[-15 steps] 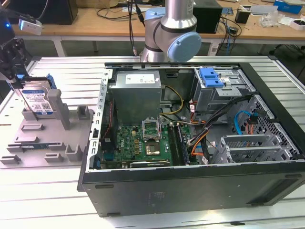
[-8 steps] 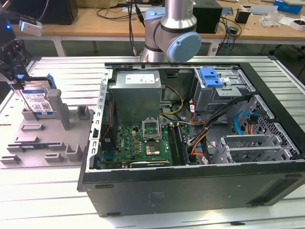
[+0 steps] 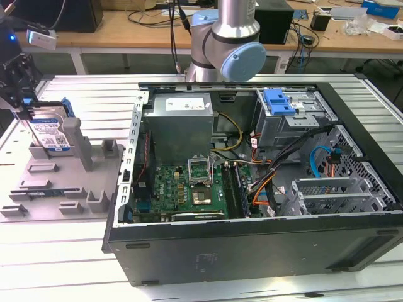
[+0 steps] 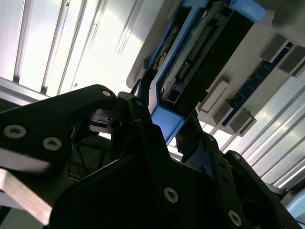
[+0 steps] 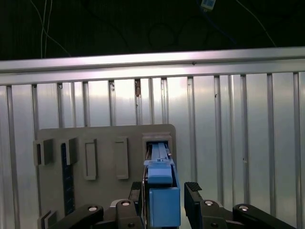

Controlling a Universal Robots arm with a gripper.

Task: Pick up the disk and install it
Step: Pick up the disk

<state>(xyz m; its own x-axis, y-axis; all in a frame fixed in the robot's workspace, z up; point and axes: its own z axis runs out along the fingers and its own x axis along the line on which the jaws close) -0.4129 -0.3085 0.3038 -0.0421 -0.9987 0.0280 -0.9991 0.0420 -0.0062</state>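
The gripper [image 5: 164, 186] is straddling the disk [image 5: 160, 164] in both wrist views; whether clenched, I cannot tell. The exterior view is adding the computer case [image 3: 252, 248].

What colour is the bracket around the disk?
Bright blue, framing the disk; best seen in the first wrist view.

Ribbed silver metal tabletop [image 3: 63, 270], with bright glare on the slats in both wrist views. Exterior view: behind it is a long wooden bench [image 3: 126, 28] on white legs [image 3: 78, 61], carrying a black box [image 3: 274, 19] and small clutter [image 3: 354, 24]. Dark floor [image 3: 157, 60] under the bench.
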